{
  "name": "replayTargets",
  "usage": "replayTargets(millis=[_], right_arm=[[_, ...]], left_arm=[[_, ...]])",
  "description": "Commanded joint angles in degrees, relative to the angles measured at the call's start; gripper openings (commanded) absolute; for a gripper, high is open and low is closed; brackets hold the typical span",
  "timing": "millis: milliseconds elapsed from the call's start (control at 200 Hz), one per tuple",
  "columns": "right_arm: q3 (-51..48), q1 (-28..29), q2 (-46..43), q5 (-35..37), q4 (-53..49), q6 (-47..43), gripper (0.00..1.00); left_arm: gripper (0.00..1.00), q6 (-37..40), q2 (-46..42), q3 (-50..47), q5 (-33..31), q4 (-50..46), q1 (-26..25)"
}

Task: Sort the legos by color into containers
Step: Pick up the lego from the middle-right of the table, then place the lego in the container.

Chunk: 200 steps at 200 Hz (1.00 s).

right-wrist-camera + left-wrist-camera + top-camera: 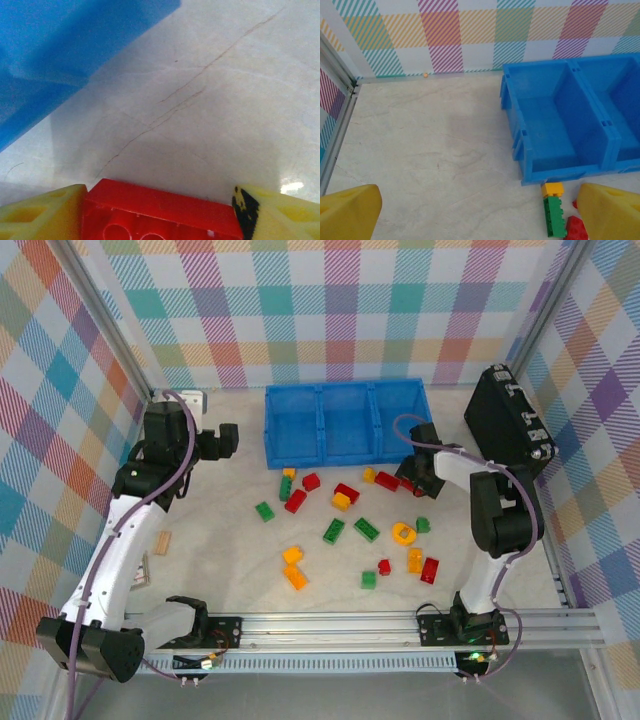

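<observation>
Between the right jaws, a red lego [159,212]

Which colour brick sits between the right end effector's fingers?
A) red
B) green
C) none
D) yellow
A: in the right wrist view a red brick fills the gap of the right end effector, touching both sides.

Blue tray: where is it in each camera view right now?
Top external: blue tray at top centre.
Left wrist: right side, its left compartment fully seen.
Right wrist: upper left corner, beyond the red lego.
Shared landmark: pale tabletop before the tray.
</observation>
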Motion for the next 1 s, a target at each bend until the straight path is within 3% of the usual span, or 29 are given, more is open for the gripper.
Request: replayTargets(millis=[0,280,585,690,855,995], right_arm=[[0.4,0.3,2.0,0.1,-1.0,-0.4,0.72],[0.5,0.3,-3.1,1.0,-4.3,-5.7,0.56],[10.7,0.3,-11.5,0.6,-14.9,-17.2,0.53],[13.4,0.2,-12.9,0.8,-15.8,-19.9,0.53],[20.0,-0.2,-9.4,1.2,-12.7,-24.7,0.53],[26.3,-0.5,-1.7,1.0,-10.0,-26.3,0.54]], left_arm=[[1.0,0.9,-1.6,0.7,-0.1,0.7,-0.4],[1.0,1.0,-0.1,7.4,3.8,-4.7,-0.4],[1.0,0.4,5.9,29.0,6.9,-20.8,-3.0],[1.0,3.5,4.8,33.5,11.3,-23.5,-4.9],[1.0,9.8,0.4,32.5,21.0,-24.0,-7.8],[1.0,10.1,-0.2,32.9,23.5,-24.9,-8.0]])
